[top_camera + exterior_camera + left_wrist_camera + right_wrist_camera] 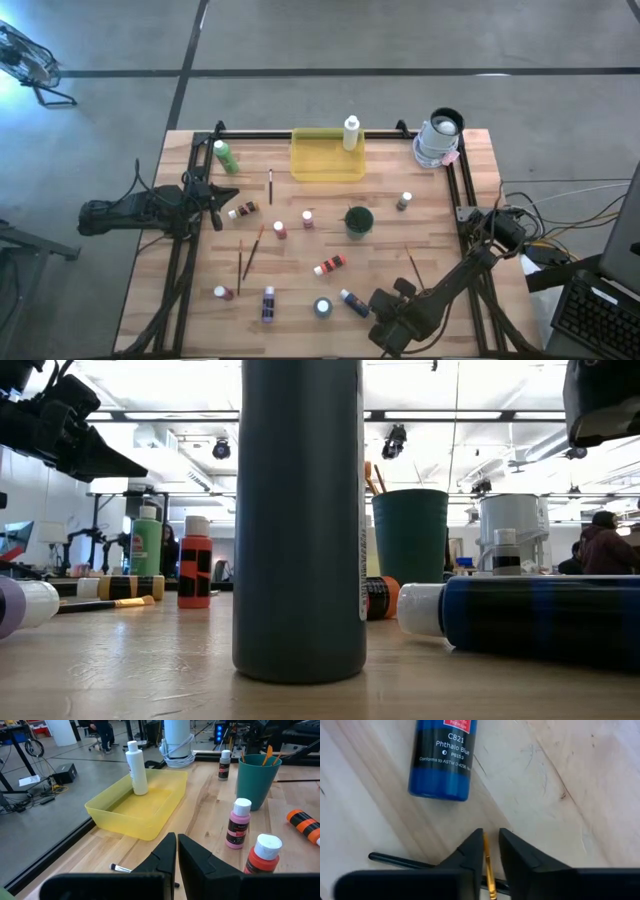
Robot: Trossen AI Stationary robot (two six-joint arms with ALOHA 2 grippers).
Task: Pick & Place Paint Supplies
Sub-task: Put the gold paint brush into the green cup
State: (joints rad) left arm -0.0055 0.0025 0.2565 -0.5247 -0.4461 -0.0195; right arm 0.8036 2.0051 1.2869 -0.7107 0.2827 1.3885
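Observation:
Paint bottles lie and stand across the wooden table: a blue one (352,300) (441,760) on its side, an orange one (330,265), a purple one (268,303), a green one (224,155), and a red one (262,855) and a pink one (239,822) upright. Brushes (253,250) lie flat. A white bottle (136,767) stands in the yellow tray (327,155). My right gripper (491,840), near the table's near edge beside the blue bottle, is shut on a thin orange brush. My left gripper (176,840) hovers shut over the table's left side. My right gripper pinches a thin brush by its orange bristle end (488,857) between its two fingers, which point down at the table from above. The bristle end runs along the fingers, and its tip shows just at their tips. The low view shows my left gripper well above the table.
A dark green cup (359,220) holding brushes stands mid-table. A white-and-grey container (438,138) sits at the far right corner. A grey bottle (300,520) stands close to the low camera. A thin dark stick (395,861) lies under my right gripper. Black rails (455,185) border the table.

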